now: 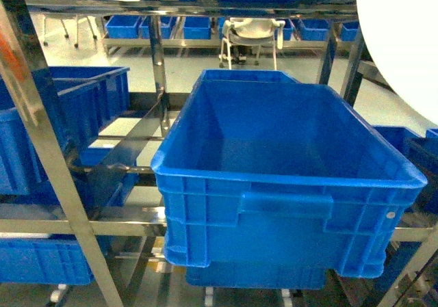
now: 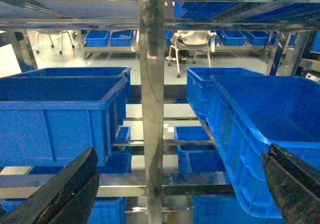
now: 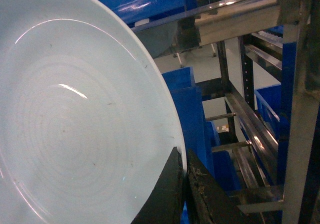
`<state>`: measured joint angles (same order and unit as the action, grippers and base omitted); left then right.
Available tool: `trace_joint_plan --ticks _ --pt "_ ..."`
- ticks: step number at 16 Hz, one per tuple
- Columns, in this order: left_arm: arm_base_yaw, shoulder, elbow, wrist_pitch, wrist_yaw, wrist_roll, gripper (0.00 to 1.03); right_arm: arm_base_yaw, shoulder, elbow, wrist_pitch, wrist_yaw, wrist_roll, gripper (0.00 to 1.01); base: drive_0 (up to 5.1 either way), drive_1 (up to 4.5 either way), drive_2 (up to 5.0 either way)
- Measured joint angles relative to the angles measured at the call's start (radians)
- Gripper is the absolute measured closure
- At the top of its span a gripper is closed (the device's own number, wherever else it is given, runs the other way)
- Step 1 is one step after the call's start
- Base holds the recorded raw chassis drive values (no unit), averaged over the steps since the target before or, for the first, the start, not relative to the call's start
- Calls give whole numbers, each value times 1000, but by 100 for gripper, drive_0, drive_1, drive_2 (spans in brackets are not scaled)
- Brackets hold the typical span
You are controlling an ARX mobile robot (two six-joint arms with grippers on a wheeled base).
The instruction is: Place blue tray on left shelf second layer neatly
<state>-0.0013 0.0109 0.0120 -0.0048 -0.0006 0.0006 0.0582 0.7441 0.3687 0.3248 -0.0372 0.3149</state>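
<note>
The white plate (image 3: 75, 124) is a pale, smooth dish that fills the left of the right wrist view. My right gripper (image 3: 183, 154) is shut on its rim, one dark finger on each face. In the head view the plate (image 1: 400, 40) shows as a pale curved disc at the upper right, held above a large blue crate (image 1: 287, 177). My left gripper (image 2: 181, 149) is open and holds nothing, its fingers (image 2: 65, 194) spread to either side of an upright post (image 2: 151, 99) of the steel shelf. The left shelf bay (image 1: 41, 150) holds blue crates (image 1: 82, 102) on its tiers.
Deep blue crates sit on both sides of the post, one on the left (image 2: 60, 114) and one on the right (image 2: 265, 124). Steel rails (image 3: 250, 129) and an upright (image 3: 300, 134) stand close on the right of the plate. A white chair (image 1: 252, 37) stands on the floor behind the rack.
</note>
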Motion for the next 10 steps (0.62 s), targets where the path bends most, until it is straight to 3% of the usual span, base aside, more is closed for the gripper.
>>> trace_joint_plan --ticks 10 --pt "0 0 0 0 0 0 5 0 5 0 -2 0 0 99 0 0 0"
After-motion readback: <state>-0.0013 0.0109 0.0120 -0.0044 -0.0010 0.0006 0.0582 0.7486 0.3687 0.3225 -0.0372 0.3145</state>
